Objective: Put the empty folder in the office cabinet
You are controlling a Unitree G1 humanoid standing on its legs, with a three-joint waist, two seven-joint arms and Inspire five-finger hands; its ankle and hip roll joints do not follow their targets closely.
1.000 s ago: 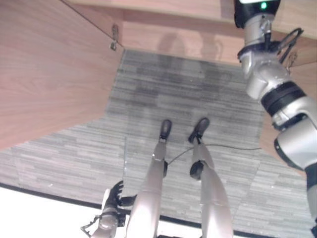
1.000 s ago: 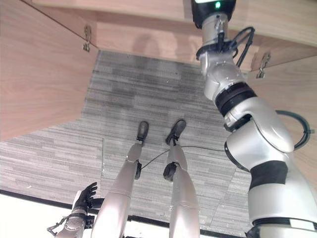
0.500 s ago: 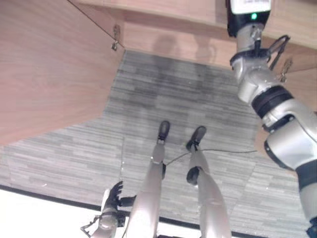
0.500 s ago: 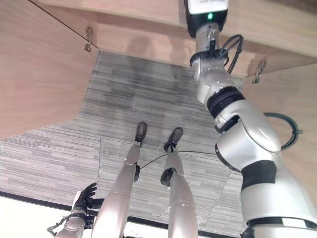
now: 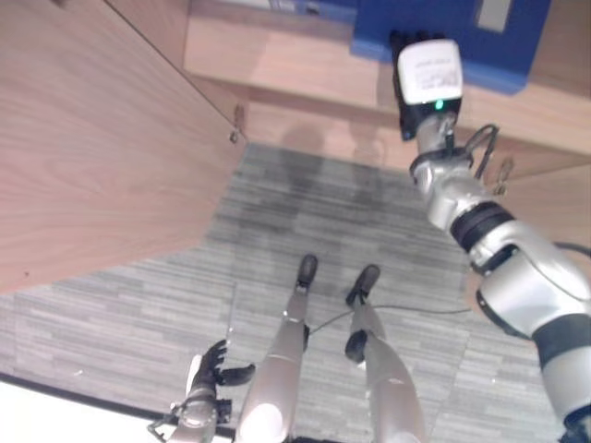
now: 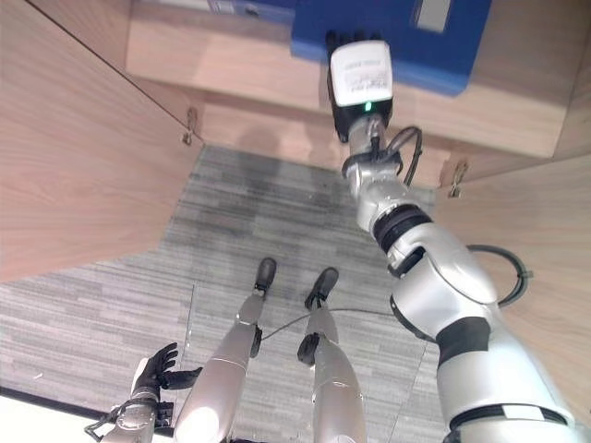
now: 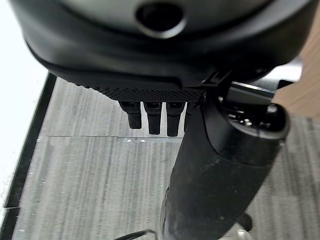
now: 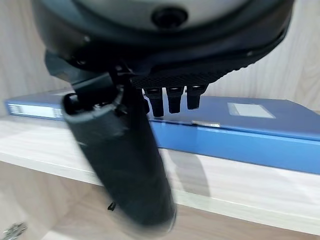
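Observation:
A blue folder [image 5: 503,51] lies flat on the wooden cabinet shelf [image 5: 277,65], its long edge facing out. My right hand [image 6: 349,41] is stretched out to the shelf with straight fingers [image 8: 174,100] at the folder's [image 8: 240,125] front edge. It is open, with the thumb held apart and nothing in its grasp. I cannot tell whether the fingertips touch the folder. My left hand [image 5: 211,367] hangs low by my side, open and holding nothing, its fingers [image 7: 152,117] relaxed above the carpet.
An open cabinet door [image 5: 92,138] stands at the left and another [image 6: 545,277] at the right, each on metal hinges [image 5: 237,125]. A second blue item [image 8: 35,107] lies on the shelf to the left of the folder. Grey carpet [image 5: 323,212] lies below.
The camera has tilted up, bringing the shelf and the blue folder into sight. My right arm has risen. The left hand has stayed put.

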